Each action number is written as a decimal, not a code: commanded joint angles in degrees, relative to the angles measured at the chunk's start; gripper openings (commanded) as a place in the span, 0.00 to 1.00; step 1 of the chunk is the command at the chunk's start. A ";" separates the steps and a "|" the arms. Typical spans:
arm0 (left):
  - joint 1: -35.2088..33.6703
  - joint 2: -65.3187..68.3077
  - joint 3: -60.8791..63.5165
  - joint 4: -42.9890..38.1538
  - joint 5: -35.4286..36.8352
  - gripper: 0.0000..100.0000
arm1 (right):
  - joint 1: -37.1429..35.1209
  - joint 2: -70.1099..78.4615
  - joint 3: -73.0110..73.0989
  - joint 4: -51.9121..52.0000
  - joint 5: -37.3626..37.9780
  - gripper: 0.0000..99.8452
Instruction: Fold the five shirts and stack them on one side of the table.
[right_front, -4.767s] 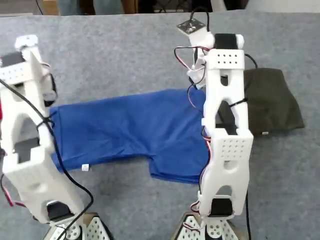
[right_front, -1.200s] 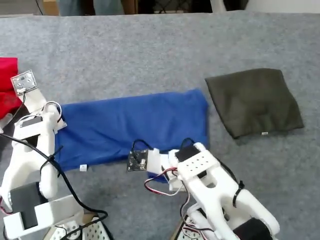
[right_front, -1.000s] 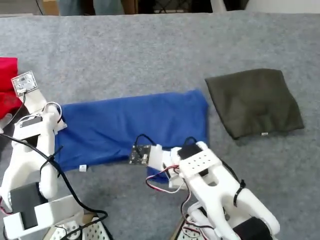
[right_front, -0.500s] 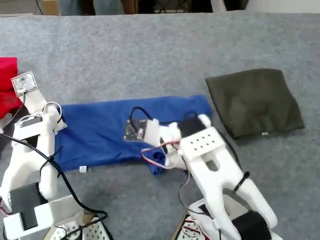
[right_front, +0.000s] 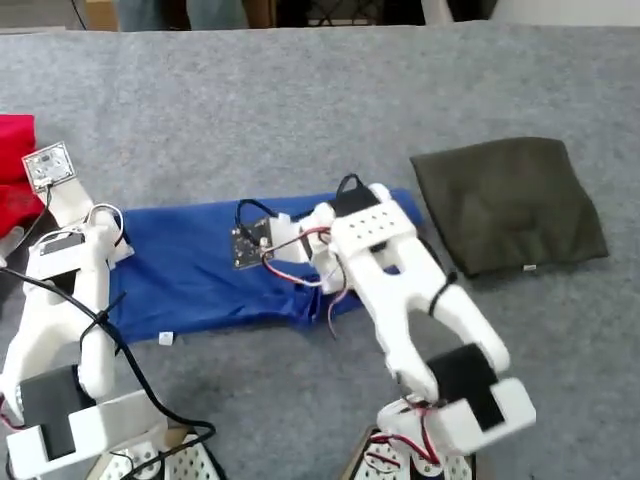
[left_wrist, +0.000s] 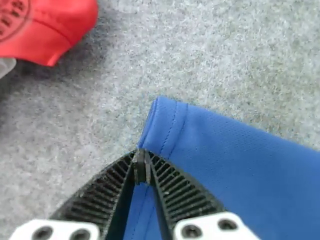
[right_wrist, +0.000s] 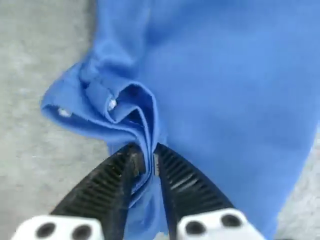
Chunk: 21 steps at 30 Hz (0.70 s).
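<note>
A blue shirt (right_front: 190, 265) lies in a long band across the middle of the grey table. My left gripper (left_wrist: 142, 169) is shut on the blue shirt's (left_wrist: 235, 165) corner at its left end, low on the table. My right gripper (right_wrist: 146, 161) is shut on a bunched fold of blue shirt (right_wrist: 225, 75) cloth, held above the shirt's right half, where the right arm (right_front: 380, 260) covers it from above. A folded olive shirt (right_front: 505, 205) lies at the right. A red shirt (right_front: 14, 165) lies at the left edge, close to the left arm (right_front: 60, 290).
The grey felt table (right_front: 300, 100) stretches bare behind the shirts. The red shirt (left_wrist: 47, 25) lies just beyond the blue corner in the left wrist view. Both arm bases stand at the near edge.
My right arm has lifted the shirt's near right part and carried it back and leftward over the shirt. The shirt's right end now looks narrower. The left arm has come down onto the shirt's left end.
</note>
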 joint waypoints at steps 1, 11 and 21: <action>-0.40 -0.26 -3.65 0.09 -0.62 0.03 | 2.37 2.86 -3.82 -6.68 0.88 0.01; -0.04 -0.26 -3.65 0.00 -0.62 0.03 | 2.64 4.79 -6.55 -8.79 0.88 0.08; -0.04 -0.26 -3.65 0.09 -0.62 0.03 | 8.88 4.62 -16.31 -7.03 -7.91 0.27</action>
